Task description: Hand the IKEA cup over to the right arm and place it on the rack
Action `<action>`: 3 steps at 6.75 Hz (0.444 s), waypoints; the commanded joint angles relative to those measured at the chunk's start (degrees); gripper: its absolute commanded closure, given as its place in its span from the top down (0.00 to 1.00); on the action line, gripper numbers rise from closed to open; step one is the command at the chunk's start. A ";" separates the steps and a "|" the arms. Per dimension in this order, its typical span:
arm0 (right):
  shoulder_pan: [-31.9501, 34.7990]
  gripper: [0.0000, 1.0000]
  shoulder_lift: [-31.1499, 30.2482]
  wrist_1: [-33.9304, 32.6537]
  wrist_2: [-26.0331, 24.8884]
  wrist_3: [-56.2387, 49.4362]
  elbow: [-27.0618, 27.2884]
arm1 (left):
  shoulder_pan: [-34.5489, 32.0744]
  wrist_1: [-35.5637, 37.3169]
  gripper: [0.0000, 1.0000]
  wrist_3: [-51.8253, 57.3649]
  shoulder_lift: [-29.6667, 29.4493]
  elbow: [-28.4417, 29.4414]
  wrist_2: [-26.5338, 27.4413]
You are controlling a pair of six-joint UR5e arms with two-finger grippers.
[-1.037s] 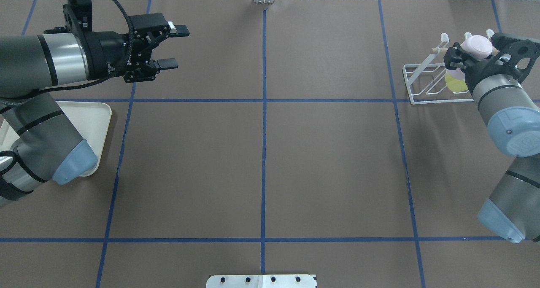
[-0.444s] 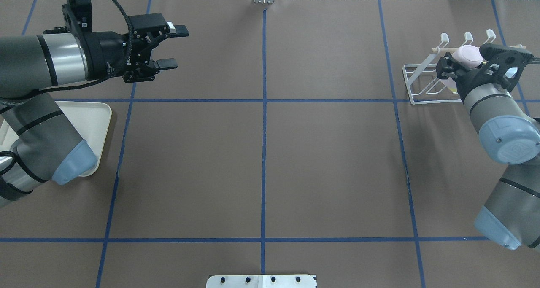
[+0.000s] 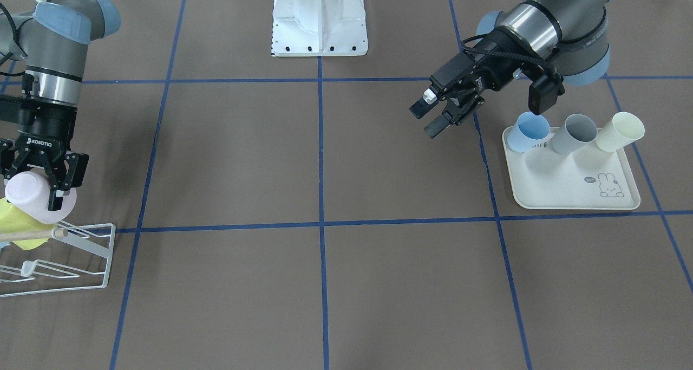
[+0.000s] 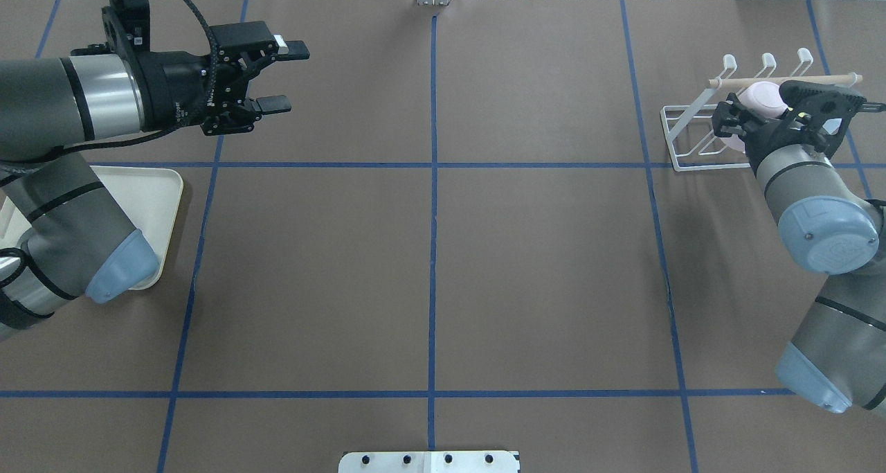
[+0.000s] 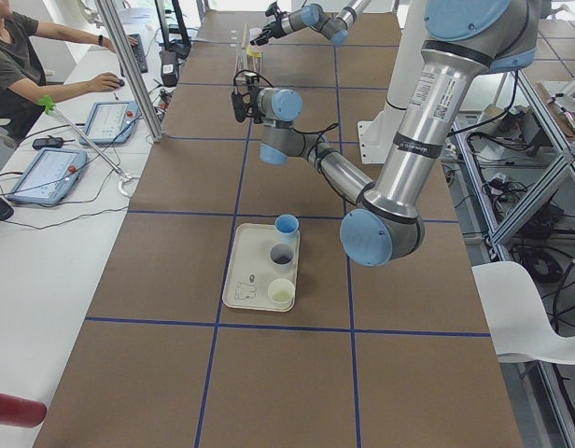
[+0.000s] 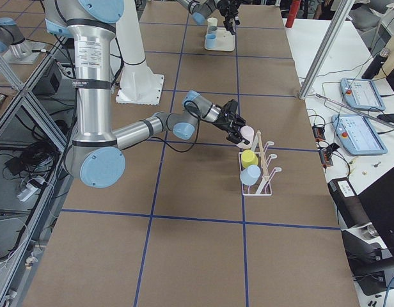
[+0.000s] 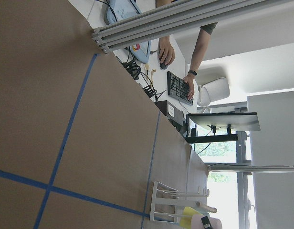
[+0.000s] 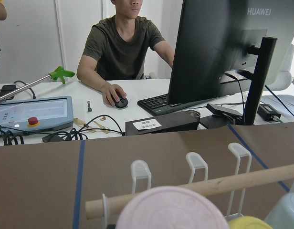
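Note:
The IKEA cup (image 3: 26,195), pale pink, is held bottom-up over the white wire rack (image 3: 103,256), and my right gripper (image 3: 36,190) is shut on it. In the overhead view the cup (image 4: 763,95) sits just below the wooden rod (image 4: 782,79), among the rack's prongs (image 4: 692,116), with the right gripper (image 4: 753,116) around it. In the right wrist view the cup's base (image 8: 171,210) fills the bottom edge, in front of the rod (image 8: 209,188). A yellow cup (image 6: 249,157) and a blue cup (image 6: 250,175) lie in the rack. My left gripper (image 4: 287,76) hangs open and holds nothing at the far left.
A cream rabbit-print tray (image 3: 568,188) beside the left arm carries a blue cup (image 3: 528,132), a grey cup (image 3: 576,133) and a cream cup (image 3: 620,131). A person (image 8: 120,43) sits at a desk beyond the table's far edge, behind the rack.
My right gripper has moved the pink cup only slightly, by the wooden rod at the rack. The left arm has stayed still.

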 commanded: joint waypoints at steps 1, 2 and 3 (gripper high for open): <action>-0.07 0.59 -0.01 0.33 0.02 -0.03 -0.05 | 0.00 0.00 1.00 -0.07 0.09 -0.06 0.16; 0.01 1.00 -0.01 0.42 0.02 -0.03 -0.40 | 0.00 0.00 1.00 -0.07 0.09 0.03 0.16; 0.01 1.00 -0.01 0.42 0.11 -0.03 -0.49 | 0.00 0.00 1.00 -0.07 0.09 0.03 0.25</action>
